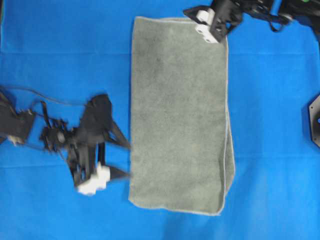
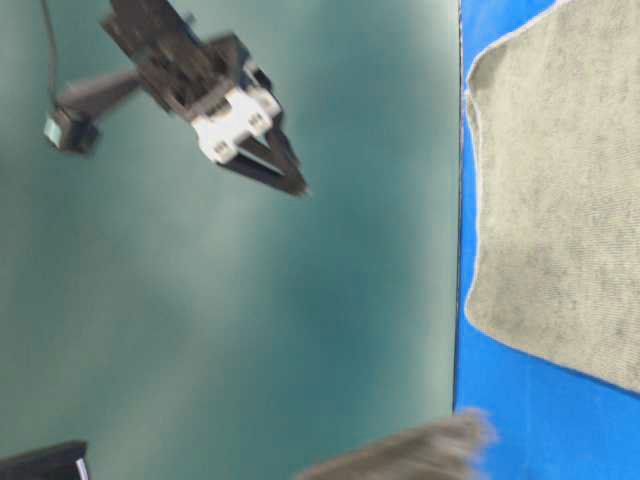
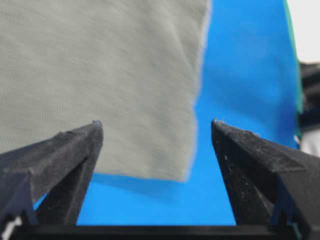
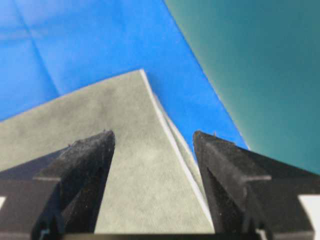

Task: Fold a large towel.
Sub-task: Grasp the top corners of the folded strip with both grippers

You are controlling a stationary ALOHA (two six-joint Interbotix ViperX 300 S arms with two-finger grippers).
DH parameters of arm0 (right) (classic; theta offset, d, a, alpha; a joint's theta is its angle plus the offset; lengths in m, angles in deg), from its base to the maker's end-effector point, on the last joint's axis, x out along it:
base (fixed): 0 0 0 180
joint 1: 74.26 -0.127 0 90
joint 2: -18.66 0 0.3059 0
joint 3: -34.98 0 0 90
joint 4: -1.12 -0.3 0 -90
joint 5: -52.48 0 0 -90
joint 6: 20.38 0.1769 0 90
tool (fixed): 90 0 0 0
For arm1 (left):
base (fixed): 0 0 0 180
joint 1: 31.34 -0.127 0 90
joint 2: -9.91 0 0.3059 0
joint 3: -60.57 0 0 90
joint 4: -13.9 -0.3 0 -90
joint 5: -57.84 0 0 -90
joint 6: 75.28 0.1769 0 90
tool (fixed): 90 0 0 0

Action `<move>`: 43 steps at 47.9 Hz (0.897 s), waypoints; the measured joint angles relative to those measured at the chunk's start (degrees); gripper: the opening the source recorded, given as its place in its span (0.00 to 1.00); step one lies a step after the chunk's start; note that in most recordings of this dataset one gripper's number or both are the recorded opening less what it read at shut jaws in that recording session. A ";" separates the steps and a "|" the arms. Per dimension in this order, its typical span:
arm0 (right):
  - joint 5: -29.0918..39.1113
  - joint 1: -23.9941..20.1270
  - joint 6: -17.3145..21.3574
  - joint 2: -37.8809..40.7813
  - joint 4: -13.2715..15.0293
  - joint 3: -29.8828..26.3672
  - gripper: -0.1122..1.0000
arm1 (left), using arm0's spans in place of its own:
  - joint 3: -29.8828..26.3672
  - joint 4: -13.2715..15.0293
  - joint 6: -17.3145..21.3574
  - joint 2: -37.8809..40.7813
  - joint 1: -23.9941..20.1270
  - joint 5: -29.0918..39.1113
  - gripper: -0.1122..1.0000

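Observation:
The grey-green towel (image 1: 180,115) lies lengthwise down the middle of the blue sheet, doubled over, with a second layer peeking out along its lower right edge. My left gripper (image 1: 128,160) is open at the towel's left edge near the lower corner. In the left wrist view the fingers (image 3: 155,124) are spread wide, and a towel corner (image 3: 100,65) lies ahead between them, untouched. My right gripper (image 1: 206,26) hovers over the towel's top right corner. In the right wrist view it (image 4: 152,135) is open above the towel (image 4: 125,150) and its pale-hemmed, layered edge. Neither gripper holds anything.
The blue sheet (image 1: 60,60) covers the whole table. A black fixture (image 1: 314,120) sits at the right edge. Cables trail behind the left arm (image 1: 30,127). A teal wall (image 2: 250,300) stands beyond the table edge, where one open gripper (image 2: 290,175) hangs in the air.

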 measured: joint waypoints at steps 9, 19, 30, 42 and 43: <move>-0.35 0.00 0.62 -6.94 -0.09 7.47 0.68 | 4.22 -0.35 4.83 -4.57 -11.34 -2.11 0.85; -0.35 0.70 0.70 -9.14 0.00 11.69 0.68 | 5.98 -0.35 13.89 -5.98 -23.73 -5.19 0.85; -0.79 4.48 0.70 -4.83 0.00 12.48 0.68 | 5.45 -0.44 20.57 -0.53 -31.29 -7.56 0.85; -5.36 8.96 0.62 6.24 0.00 12.13 0.67 | 0.70 -0.35 26.37 11.69 -36.04 -13.27 0.84; -5.98 9.32 0.62 7.21 0.00 11.95 0.67 | 0.00 -0.44 26.63 12.92 -36.56 -13.54 0.84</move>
